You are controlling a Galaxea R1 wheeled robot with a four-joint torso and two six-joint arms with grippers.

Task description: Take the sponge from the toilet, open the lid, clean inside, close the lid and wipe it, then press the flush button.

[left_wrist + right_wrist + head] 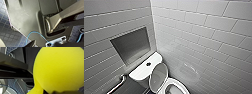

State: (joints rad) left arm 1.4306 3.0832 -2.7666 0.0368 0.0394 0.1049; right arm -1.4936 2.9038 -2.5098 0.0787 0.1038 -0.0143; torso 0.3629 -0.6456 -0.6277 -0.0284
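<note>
We look down from the head camera into a white-tiled corner, and there is the toilet [142, 71], low in the view against the tiled wall [204, 30]. The lid [158, 75] is up, standing just in front of the tank with its grey underside turned towards us. Below it the white seat ring [180, 86] curves round the open bowl. On the flat tank top sits a small dark round flush button [148, 64], close to the raised lid's upper edge. Above the tank, on the left-hand wall, a dark recessed niche [131, 45] is set into the tiles, and a metal grab bar [119, 82] runs beside the tank.

Over to the right wrist camera: the sponge [57, 68] is huge in front of us, bright yellow-green with rounded, wavy edges, hanging right against the lens. A dark piece of the right fingers [60, 92] meets its edge, so we read them as grasping the sponge, clear of the toilet. Behind it we catch the robot's own dark frame.

On the left wrist camera we see the robot's grey body, a thin blue cable [30, 34] looping across it, and dark blue floor tiles [7, 36] beyond. For the left gripper [45, 44], released or clenched, we cannot tell.
</note>
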